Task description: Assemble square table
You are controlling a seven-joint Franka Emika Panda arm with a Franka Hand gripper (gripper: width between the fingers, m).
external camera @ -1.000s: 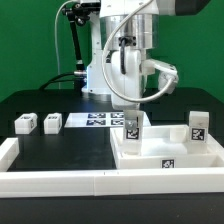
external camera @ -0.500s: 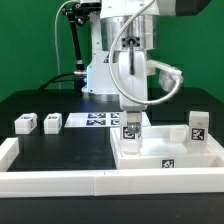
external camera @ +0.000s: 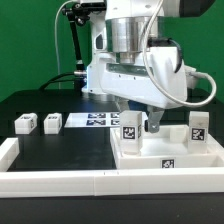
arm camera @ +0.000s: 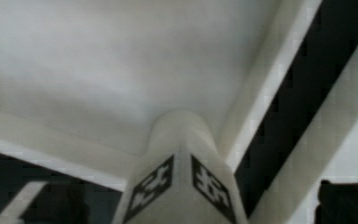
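Observation:
The square tabletop (external camera: 170, 152) is a white rimmed slab at the exterior view's right, and its pale surface fills the wrist view (arm camera: 105, 80). One tagged leg (external camera: 130, 126) stands upright on its near left corner, and another leg (external camera: 197, 125) stands at its right. In the wrist view the first leg (arm camera: 179, 185) shows corner-on. My gripper (external camera: 139, 123) is lowered around this leg, with dark fingers (external camera: 153, 122) standing apart from it on either side, open. In the wrist view the gripper (arm camera: 185, 212) straddles the leg. Two more legs (external camera: 24, 123) (external camera: 52, 122) lie at the left.
The marker board (external camera: 95, 120) lies flat behind the middle of the table. A low white barrier wall (external camera: 60, 178) runs along the front and up the left side. The robot base (external camera: 100, 75) stands at the back.
The wrist has turned a good way about the upright leg. The gripper body now stretches toward the exterior view's right, and the fingers stand away from the leg.

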